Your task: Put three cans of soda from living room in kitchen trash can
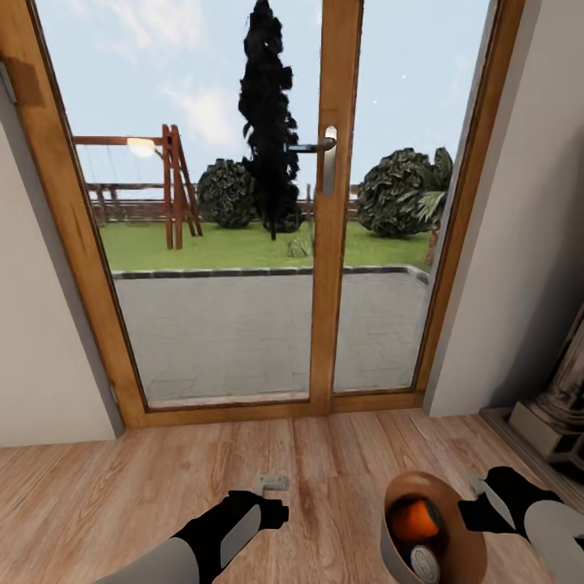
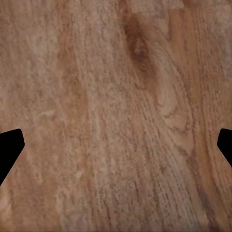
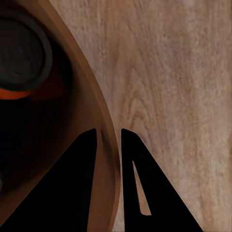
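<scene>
Wood floor [image 1: 162,487]: light brown planks across the lower part of the head view; the same grain shows beneath both wrist cameras.
Trash can [image 1: 454,535]: one, at the lower right of the head view, held off the floor by the right gripper, tan inside with a brown rim.
Soda cans: two can be counted inside the trash can; one orange can [image 1: 415,519] lies higher, and a second can [image 1: 425,560] shows its grey round end lower down. A third cannot be made out.
Right wrist view of the bin: one can end [image 3: 21,53] with an orange edge sits deep inside the tan wall.
Right gripper [image 3: 108,140]: its two dark fingers stand close together with the trash can's rim [image 3: 99,111] between them, one finger inside the bin and one outside, pinching the wall.
Left gripper [image 2: 116,145]: spread wide, fingertips at opposite edges of its wrist view, nothing between them but bare floor; in the head view it hovers at lower centre.
Glass doors [image 1: 324,203]: two panes in a wooden frame, one metal handle [image 1: 324,150], garden beyond.
Statue [image 1: 568,389]: one grey stone figure at the right edge.
</scene>
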You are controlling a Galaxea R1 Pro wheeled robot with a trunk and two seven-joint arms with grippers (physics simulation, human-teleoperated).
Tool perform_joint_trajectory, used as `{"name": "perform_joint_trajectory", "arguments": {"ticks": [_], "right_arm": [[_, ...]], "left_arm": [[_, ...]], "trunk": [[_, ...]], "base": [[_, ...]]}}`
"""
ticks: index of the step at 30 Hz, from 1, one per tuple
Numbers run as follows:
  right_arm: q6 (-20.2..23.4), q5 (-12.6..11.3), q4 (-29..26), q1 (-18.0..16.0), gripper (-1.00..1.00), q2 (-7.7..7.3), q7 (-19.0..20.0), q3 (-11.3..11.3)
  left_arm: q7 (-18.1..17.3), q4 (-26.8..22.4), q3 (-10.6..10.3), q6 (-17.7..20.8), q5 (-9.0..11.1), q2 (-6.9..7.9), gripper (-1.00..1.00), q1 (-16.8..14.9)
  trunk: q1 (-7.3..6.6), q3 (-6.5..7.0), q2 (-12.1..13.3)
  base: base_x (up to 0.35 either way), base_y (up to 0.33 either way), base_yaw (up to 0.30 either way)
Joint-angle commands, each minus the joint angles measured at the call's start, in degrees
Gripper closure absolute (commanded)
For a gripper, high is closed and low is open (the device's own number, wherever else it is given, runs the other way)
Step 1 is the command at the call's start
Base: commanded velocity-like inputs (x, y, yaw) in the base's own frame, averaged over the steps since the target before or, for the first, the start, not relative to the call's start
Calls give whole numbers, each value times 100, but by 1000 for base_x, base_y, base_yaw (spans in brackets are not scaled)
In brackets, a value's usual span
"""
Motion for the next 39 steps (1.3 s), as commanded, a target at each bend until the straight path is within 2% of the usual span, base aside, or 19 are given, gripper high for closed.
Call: {"name": "perform_joint_trajectory", "arguments": {"ticks": [1,13,16,25,30,37,39], "right_arm": [[4,-47,3,-3,100,-1,14,-49],[-25,-38,13,5,100,-41,-54,-35],[-178,-39,14,6,100,-40,-61,-31],[-394,-46,22,6,100,-42,-153,-29],[-405,-46,23,6,100,-40,-161,-24],[-408,-46,20,6,100,-42,-169,-27],[-408,-46,20,6,100,-42,-170,-25]], "left_arm": [[2,1,-1,0,1,-1,-100,-1],[258,-19,-8,-19,5,-5,-100,0],[288,-21,-11,-20,5,-5,-100,1],[308,-28,-13,-7,5,-6,-100,1],[301,-49,-20,-13,2,-6,-100,0],[300,-59,-23,-30,-9,-6,-100,1],[300,-59,-26,-31,-15,-6,-100,1]], "trunk": [[0,1,0],[0,1,0],[0,1,0],[197,-161,-361],[210,-272,-367],[210,-272,-367],[215,-316,-370]], "base": [[0,0,0],[0,0,0],[0,0,0],[0,0,0],[0,0,0],[0,0,0],[0,0,0]]}}
